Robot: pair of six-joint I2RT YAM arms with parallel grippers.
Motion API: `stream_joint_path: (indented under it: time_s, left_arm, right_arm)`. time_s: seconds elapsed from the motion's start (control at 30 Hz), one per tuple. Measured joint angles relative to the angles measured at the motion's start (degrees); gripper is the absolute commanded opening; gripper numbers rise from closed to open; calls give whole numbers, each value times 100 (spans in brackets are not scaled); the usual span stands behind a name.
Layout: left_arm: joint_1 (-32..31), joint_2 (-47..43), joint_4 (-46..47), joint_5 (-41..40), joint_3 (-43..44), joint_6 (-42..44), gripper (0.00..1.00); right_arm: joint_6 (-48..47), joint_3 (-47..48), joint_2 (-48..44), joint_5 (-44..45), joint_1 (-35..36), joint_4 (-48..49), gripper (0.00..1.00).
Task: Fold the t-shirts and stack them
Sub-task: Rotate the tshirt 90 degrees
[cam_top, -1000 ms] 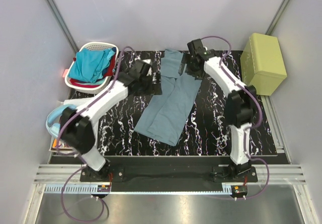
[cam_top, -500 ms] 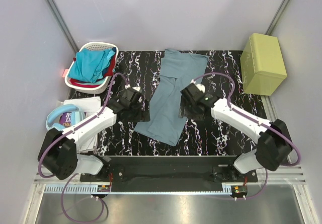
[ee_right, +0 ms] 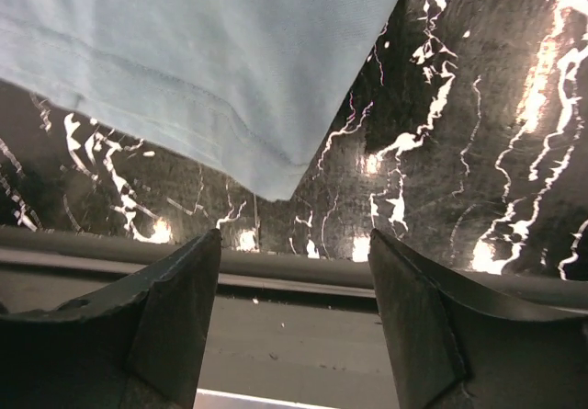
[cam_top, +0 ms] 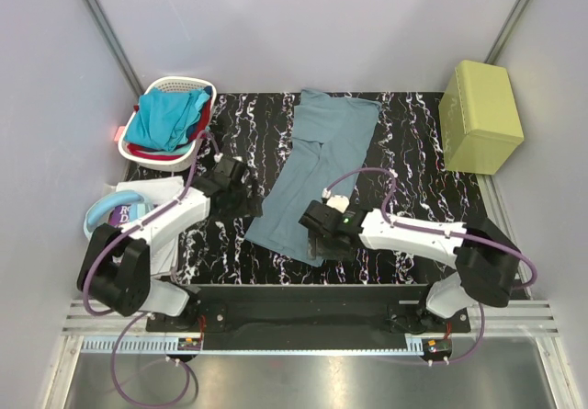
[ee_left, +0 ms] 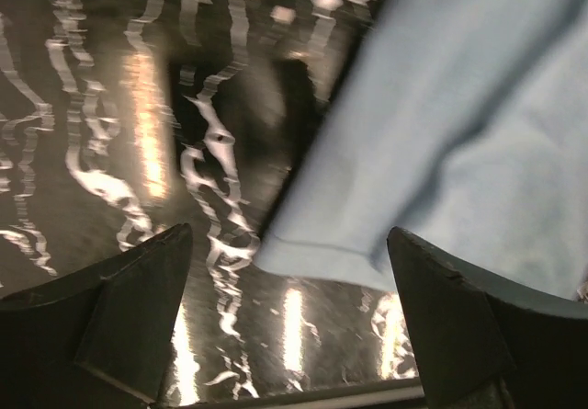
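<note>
Had the right end effector (ee_right: pixel 292 244) spread apart and empty over the near right hem corner of the grey-blue t-shirt (cam_top: pixel 317 165), with the left end effector (ee_left: pixel 289 244) likewise wide at the near left corner. Found that shirt lying as a long strip mid-table (cam_top: pixel 395 152). Probably best pinched at both corners low and together, then carried evenly toward the far end.

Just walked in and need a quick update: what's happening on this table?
Two robot arms are folding t-shirts. The grey-blue t-shirt lies in a long strip on the table. The left gripper and right gripper, both open and empty, hover at its two near corners. The turquoise t-shirt and red t-shirt sit in the white basket.
</note>
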Motion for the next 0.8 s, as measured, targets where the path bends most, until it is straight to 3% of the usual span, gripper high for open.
stream_joint_path:
  time_s: [0.23, 0.43, 0.8]
  left_arm:
    - [592, 686, -37, 225, 142, 68, 82]
    - [584, 1038, -11, 608, 295, 76, 71]
    - [304, 1032, 136, 927, 59, 55, 59]
  right_arm:
    - [190, 0, 439, 2, 28, 177, 71]
    - [264, 92, 551, 7, 28, 262, 71]
    - [413, 131, 741, -2, 28, 304, 66]
